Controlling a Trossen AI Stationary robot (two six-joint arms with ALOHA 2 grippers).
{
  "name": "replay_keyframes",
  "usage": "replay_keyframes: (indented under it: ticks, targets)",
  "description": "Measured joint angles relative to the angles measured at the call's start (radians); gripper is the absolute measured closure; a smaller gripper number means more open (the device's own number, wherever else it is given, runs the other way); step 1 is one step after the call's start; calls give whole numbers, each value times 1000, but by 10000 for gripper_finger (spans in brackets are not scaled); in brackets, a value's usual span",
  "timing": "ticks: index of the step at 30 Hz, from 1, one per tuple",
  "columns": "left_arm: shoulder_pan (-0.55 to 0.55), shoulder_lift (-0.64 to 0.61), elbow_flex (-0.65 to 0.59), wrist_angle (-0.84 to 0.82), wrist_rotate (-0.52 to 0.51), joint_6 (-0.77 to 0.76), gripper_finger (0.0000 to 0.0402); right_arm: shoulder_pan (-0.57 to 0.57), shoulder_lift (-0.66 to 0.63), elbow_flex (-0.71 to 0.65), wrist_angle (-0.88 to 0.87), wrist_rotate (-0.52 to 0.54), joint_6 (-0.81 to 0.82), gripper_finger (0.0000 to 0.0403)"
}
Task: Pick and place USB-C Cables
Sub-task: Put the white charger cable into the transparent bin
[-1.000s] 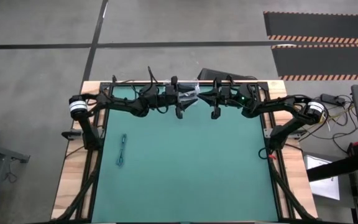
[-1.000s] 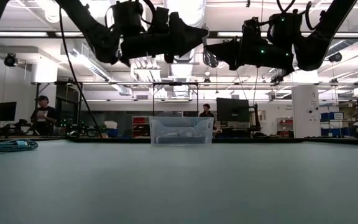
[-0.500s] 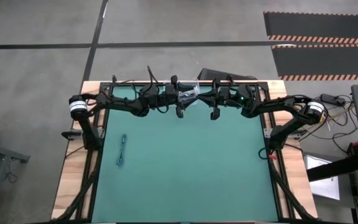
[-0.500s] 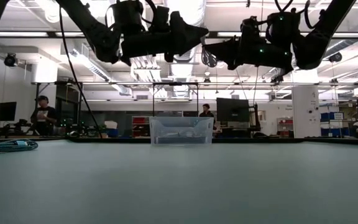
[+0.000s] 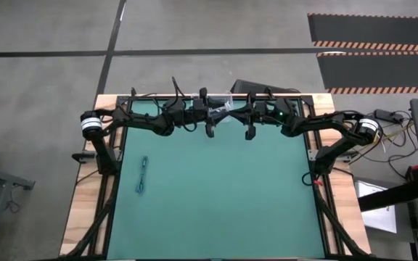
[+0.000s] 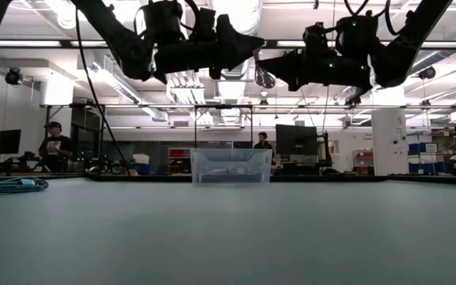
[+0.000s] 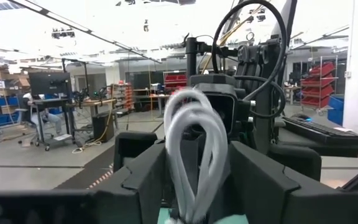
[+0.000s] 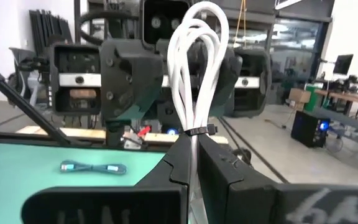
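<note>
Aloft, white cable bundle [image 8: 194, 87] apparently pinched between right gripper [image 8: 194, 171] jaws.

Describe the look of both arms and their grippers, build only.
Both arms are black and angular, with loose black wires looped along them. Each has a white-and-black cylindrical joint near its base. The left gripper and right gripper end in dark blocky fingers. Small green lights glow on the right arm.
</note>
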Motion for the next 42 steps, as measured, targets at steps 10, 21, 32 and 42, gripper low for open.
replay_keyframes:
  ticks: [10, 21, 32, 42]
  targets:
    - [0, 0, 0, 0, -1, -2, 288, 0, 0, 35, -106, 0, -44, 394]
    - [0, 0, 0, -8, 0, -2, 315, 0, 0, 35, -103, 4, -44, 394]
    - [0, 0, 0, -10, 0, -2, 344, 0, 0, 35, -102, 11, -41, 394]
    - [1, 0, 0, -11, -1, -2, 391, 0, 0, 34, -101, 10, -31, 376]
